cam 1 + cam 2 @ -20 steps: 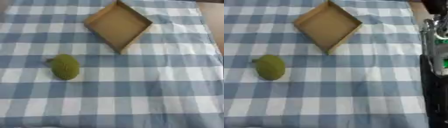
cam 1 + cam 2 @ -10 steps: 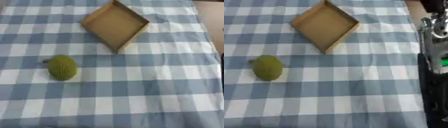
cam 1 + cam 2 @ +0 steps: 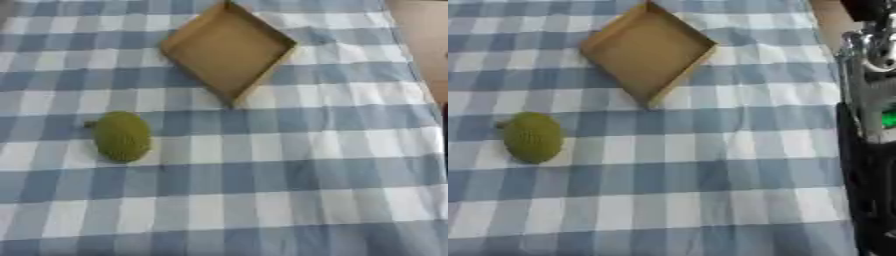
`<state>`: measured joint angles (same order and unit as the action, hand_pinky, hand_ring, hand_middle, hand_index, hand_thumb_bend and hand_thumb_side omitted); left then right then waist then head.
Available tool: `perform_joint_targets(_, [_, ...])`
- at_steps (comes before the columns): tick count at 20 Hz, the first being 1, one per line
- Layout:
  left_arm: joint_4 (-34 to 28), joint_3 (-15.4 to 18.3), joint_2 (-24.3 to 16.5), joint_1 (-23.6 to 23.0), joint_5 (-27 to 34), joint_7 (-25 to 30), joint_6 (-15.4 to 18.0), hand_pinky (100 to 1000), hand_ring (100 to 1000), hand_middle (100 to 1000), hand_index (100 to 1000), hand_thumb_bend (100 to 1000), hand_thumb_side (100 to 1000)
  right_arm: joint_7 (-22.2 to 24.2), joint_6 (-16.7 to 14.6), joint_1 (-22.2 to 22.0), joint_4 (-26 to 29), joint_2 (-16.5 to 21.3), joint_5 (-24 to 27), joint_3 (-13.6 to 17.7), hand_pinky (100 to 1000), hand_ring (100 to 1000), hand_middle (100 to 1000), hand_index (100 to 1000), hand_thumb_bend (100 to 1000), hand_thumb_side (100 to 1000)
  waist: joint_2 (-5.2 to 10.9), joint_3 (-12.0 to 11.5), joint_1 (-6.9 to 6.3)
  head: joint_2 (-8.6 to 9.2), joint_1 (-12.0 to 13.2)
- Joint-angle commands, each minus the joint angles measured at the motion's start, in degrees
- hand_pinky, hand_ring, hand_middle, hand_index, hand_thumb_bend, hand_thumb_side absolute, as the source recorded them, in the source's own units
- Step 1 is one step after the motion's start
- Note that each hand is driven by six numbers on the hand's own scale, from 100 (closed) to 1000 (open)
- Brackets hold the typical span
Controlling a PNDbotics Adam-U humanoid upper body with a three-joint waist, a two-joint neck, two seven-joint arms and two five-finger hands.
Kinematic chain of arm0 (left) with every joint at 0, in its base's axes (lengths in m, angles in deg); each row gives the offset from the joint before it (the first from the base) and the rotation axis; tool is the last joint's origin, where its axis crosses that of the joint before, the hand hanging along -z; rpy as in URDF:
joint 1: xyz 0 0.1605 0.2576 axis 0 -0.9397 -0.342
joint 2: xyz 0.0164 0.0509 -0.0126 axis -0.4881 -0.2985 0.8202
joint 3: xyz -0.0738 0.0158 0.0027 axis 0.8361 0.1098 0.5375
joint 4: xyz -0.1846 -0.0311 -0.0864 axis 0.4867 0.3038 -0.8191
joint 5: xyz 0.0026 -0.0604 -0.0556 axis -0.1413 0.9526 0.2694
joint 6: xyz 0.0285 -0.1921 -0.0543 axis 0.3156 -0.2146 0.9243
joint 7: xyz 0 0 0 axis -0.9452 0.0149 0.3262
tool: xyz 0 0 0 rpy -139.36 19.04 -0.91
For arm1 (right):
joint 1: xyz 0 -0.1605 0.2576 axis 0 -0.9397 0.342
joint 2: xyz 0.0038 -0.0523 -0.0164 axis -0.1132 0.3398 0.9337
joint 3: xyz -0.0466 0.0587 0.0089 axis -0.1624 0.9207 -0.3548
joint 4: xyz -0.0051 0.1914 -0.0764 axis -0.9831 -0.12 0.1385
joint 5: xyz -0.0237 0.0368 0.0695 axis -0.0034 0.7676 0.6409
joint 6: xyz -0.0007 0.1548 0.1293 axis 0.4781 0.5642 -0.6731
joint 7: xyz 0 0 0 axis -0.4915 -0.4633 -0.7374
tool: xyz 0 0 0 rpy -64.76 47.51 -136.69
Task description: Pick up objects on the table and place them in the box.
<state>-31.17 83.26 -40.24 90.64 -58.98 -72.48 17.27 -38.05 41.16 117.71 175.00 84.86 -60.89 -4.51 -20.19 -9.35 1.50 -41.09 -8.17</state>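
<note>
We see a bumpy green oval fruit (image 3: 122,136) lying on the blue-and-white checked tablecloth (image 3: 289,170), its long axis running left to right, stem nub at its far left. Well apart, the shallow brown cardboard box (image 3: 229,50) sits cornerwise. Only the right eye view shows our black-and-silver right arm (image 3: 872,125); its hand shows in part.

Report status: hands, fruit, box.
Right hand partly in view; right arm at right edge. Green fruit on the cloth, untouched. Box empty, apart from it. Nothing between.
</note>
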Motion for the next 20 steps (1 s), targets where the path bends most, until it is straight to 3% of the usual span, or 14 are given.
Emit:
perform_joint_targets(1, [-1.0, -3.3, -6.6, 2.1, -1.4, 7.2, -1.9, 811, 736, 718, 884, 100, 558, 0.2, 0.0, 0.8, 0.9, 2.6, -0.4, 0.0, 866, 895, 653, 835, 100, 523, 1.12, 0.2, -0.27, 0.11, -0.1])
perform_joint_targets(4, [-1.0, -7.1, -9.5, 4.0, -2.0, 15.5, -2.2, 836, 763, 752, 910, 101, 621, 0.5, -0.1, 1.1, 0.9, 3.4, -0.5, -0.3, 865, 893, 653, 835, 100, 523, 1.19, 0.5, -0.34, -0.07, 0.2])
perform_joint_targets(8, [-1.0, -12.0, -10.3, 7.7, -0.5, 27.4, -3.1, 871, 794, 783, 933, 169, 620, 0.9, -0.2, 1.3, 0.9, 3.7, -0.3, -0.6, 864, 891, 654, 835, 100, 523, 1.4, 0.7, -0.42, -0.12, 0.7])
perform_joint_targets(11, [-1.0, -14.6, -10.0, 10.2, 0.4, 33.4, -4.9, 885, 807, 791, 933, 253, 583, 1.0, -0.2, 1.4, 0.9, 3.8, -0.2, -0.7, 864, 890, 654, 835, 100, 523, 1.62, 0.8, -0.47, -0.1, 0.9])
perform_joint_targets(16, [-1.0, -18.1, -9.3, 12.0, 0.1, 39.6, -9.4, 892, 817, 794, 929, 336, 616, 1.2, -0.1, 1.3, 0.9, 3.8, -0.1, -0.8, 864, 891, 653, 836, 100, 523, 1.75, 0.8, -0.59, -0.01, 1.2])
perform_joint_targets(20, [-1.0, -19.9, -8.0, 13.3, -0.1, 41.7, -10.9, 893, 824, 796, 927, 393, 613, 1.3, -0.1, 1.2, 0.9, 3.7, 0.0, -0.8, 864, 891, 652, 836, 100, 523, 1.78, 0.8, -0.55, -0.11, 1.3])
